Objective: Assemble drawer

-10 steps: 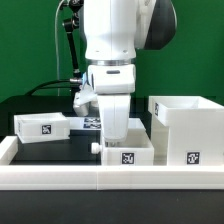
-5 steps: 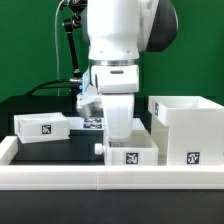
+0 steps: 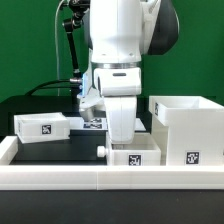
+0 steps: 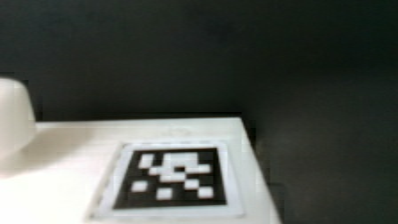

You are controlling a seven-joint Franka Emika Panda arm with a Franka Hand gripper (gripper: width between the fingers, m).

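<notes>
Green backdrop, and a black table (image 3: 65, 150) with a low white rail (image 3: 50, 176) along its near edge.

Exterior view: a white robot arm stands in the centre. Its gripper (image 3: 122, 135) hangs down inside the middle tray box (image 3: 140, 157), which sits just behind the rail. The fingertips are pinched on the tray's wall. A small knob (image 3: 103, 150) sticks out on the exterior view's left of this tray, and a black-and-white tag (image 3: 136, 159) faces forward. A second tray box (image 3: 40, 127) lies well apart towards the exterior view's left. The large shell (image 3: 190, 125) stands just beside the middle tray on the right, its top open. The marker board (image 3: 93, 123) is partly visible behind the arm.

Wrist view: blurred. A white plastic face bears a tag (image 4: 173, 178), with black table beyond. A pale rounded shape at the frame's edge cannot be identified.

The tray looks light, hollow and stiff, with smooth walls that may slip. Pinching a thin upright wall near its rim seems safer than taking the knob.
</notes>
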